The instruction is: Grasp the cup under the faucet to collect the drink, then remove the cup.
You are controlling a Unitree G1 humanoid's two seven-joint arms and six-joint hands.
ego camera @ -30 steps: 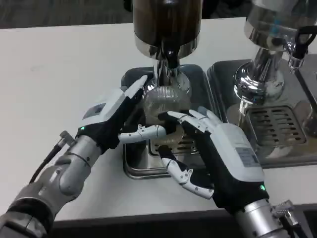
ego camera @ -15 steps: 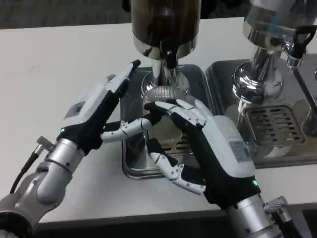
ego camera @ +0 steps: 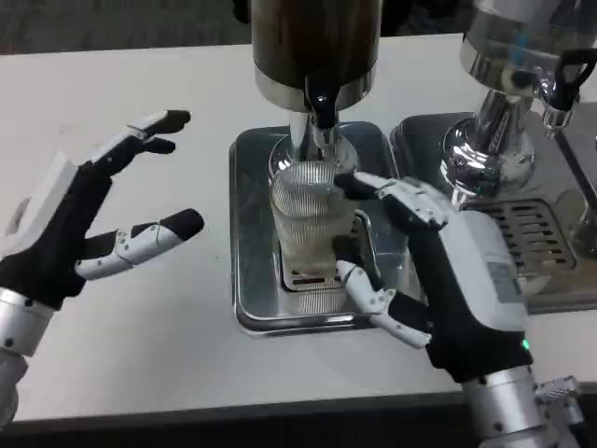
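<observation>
Cup (ego camera: 303, 222), clear ribbed plastic, stands on the drip tray (ego camera: 250, 280) under the faucet (ego camera: 322, 110), the right hand (ego camera: 424, 266) open beside it. Light and probably slippery, it likely suits a gentle mid-wall grip; the left hand (ego camera: 89, 224) hovers spread over the desk (ego camera: 140, 112).

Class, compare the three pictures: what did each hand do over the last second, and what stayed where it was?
The left hand let go of the cup and drew back to the left, fingers spread. The right hand drew back to the cup's right side. The cup stayed on the drip tray under the faucet; the second dispenser did not move.
</observation>
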